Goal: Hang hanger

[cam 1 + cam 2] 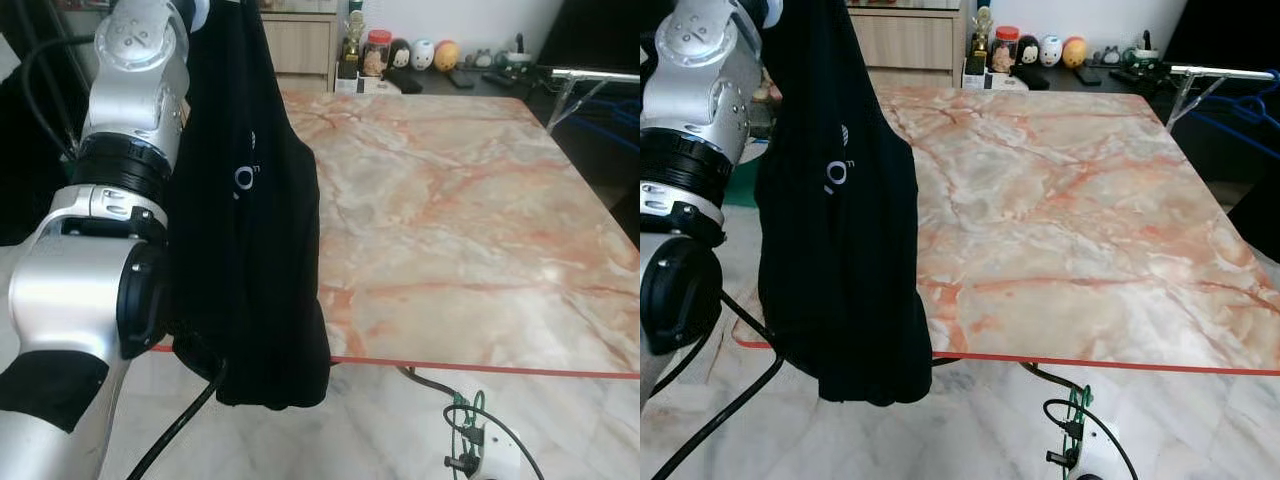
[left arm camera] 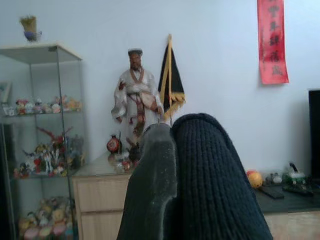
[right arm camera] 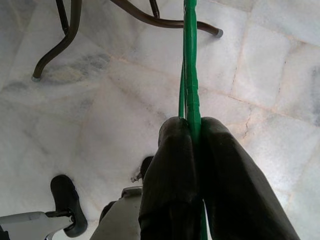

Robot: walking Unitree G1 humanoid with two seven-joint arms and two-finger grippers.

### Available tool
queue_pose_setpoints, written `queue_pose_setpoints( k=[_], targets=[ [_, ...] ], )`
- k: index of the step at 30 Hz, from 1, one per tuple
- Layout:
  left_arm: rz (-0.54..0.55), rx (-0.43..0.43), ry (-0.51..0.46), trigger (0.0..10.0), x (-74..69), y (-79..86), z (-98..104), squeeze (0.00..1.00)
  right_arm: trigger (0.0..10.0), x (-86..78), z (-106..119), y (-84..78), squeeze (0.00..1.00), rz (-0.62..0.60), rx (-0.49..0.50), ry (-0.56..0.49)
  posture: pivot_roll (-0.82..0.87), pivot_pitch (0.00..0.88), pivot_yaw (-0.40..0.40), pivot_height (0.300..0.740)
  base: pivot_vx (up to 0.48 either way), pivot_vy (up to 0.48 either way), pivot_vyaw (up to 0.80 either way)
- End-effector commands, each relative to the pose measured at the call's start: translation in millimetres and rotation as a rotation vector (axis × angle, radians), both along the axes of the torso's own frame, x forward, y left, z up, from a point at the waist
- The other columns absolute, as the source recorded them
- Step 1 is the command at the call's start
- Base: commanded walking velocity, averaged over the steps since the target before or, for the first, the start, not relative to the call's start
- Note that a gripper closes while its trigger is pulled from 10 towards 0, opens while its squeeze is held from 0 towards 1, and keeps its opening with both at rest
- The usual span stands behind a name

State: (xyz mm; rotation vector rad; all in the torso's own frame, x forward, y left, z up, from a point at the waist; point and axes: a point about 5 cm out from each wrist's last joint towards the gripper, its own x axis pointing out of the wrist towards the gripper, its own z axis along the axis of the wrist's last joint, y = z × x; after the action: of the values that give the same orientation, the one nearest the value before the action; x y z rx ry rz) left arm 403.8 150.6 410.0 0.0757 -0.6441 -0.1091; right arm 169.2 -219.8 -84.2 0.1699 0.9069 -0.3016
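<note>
The green hanger [image 3: 190,75] is low beside the near edge of the desk [image 1: 470,250], above the pale tiled floor [image 3: 100,125], pinched flat between the closed fingers of the right pincer [image 3: 195,131]. The black garment [image 1: 250,200] hangs from the raised left arm; the left pincer [image 2: 172,131] is closed on its knitted cloth. To hang it well, I judge the hanger should come up level with the garment's neck, one shoulder fed in at a time, while the left keeps the cloth taut and clear of the desk edge. A metal rack [image 1: 590,78] stands beyond the far corner.
</note>
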Motion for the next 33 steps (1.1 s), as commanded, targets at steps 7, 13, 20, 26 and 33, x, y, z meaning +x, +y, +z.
queue_pose_setpoints(
  k=[7, 13, 20, 26, 33],
  targets=[
    [-0.221, 0.159, 0.349, 10.0, 5.5, -11.6, -138, 0.00, 10.0, -3.5, -2, 4.3, 0.00, 0.004, 0.013, 0.003, 0.19, 0.000, -0.007, 0.740, 0.000, 0.000, 0.00],
    [-0.283, 0.117, 0.486, 10.0, -41.5, -5.6, -206, 0.00, 10.0, -5.4, -3, 3.6, 0.00, 0.008, 0.013, 0.008, 0.20, 0.000, -0.012, 0.740, 0.000, 0.000, 0.00],
    [-0.258, 0.047, 0.506, 10.0, -76.8, -8.2, -231, 0.00, 10.0, -4.9, -2, 3.1, 0.00, 0.011, 0.014, 0.001, 0.19, 0.000, -0.016, 0.740, 0.000, 0.000, 0.00],
    [-0.275, 0.009, 0.538, 10.0, -88.8, -25.0, -230, 0.00, 10.0, -4.7, -2, 3.3, 0.00, 0.005, 0.017, -0.005, 0.17, 0.000, -0.009, 0.740, 0.000, 0.000, 0.00],
    [-0.291, 0.027, 0.549, 10.0, -95.4, -31.2, -230, 1.00, 10.0, -6.2, -3, 2.6, 0.00, -0.009, 0.020, -0.005, 0.16, 0.000, 0.001, 0.740, 0.000, 0.000, 0.00]
  ],
)
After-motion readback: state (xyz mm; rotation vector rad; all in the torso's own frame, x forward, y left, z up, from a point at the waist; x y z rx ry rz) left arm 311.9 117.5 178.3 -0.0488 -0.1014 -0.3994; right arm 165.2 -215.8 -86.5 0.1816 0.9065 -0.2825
